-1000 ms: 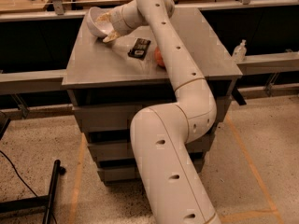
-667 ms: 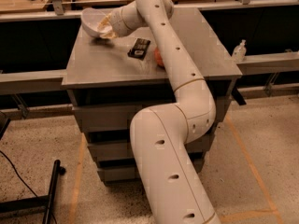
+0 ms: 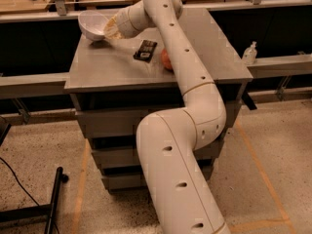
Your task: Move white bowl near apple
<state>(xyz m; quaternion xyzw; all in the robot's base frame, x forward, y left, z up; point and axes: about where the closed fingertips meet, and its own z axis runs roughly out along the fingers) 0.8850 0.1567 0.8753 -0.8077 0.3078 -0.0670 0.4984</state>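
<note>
So the pincer is clamped on the white bowl, held tilted, far left of the black packet on the tabletop. The apple sits just right of that packet.

I log from my remote view: grey metal table; flat black packet lying on its top, towards the rear; small clear bottle on the ledge right of it; black stand on speckled floor, lower left; orange floor tape; gripper over the table's far left corner
</note>
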